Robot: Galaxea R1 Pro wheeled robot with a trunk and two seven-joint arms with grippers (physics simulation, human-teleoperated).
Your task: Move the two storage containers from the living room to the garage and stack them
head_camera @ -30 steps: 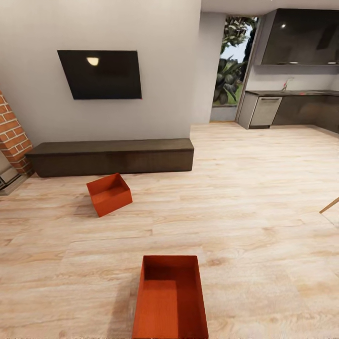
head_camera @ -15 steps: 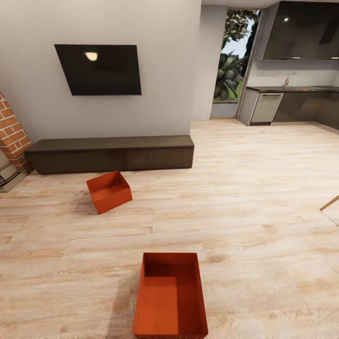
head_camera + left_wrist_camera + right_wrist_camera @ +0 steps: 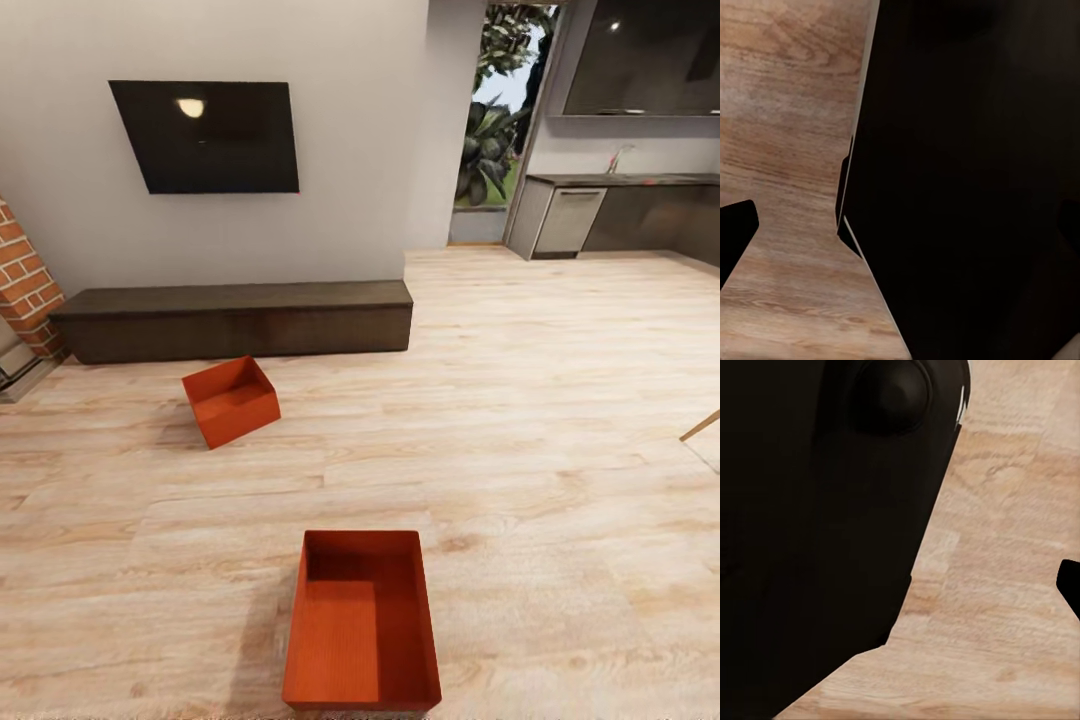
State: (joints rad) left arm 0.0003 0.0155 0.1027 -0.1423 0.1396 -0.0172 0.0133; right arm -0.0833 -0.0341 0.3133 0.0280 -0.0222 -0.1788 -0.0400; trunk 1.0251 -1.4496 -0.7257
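Two orange-red storage containers stand apart on the light wood plank floor (image 3: 560, 400): the nearer container (image 3: 362, 620) lies straight ahead, the farther container (image 3: 230, 400) sits skewed just before the dark TV bench (image 3: 235, 318). Either claw's opening cannot be told.

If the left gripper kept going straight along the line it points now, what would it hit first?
Most likely the light wood plank floor. The left wrist view looks along the fingers onto bare planks, beside a large black body of the robot. Depth is unclear, and nothing else shows in that line.
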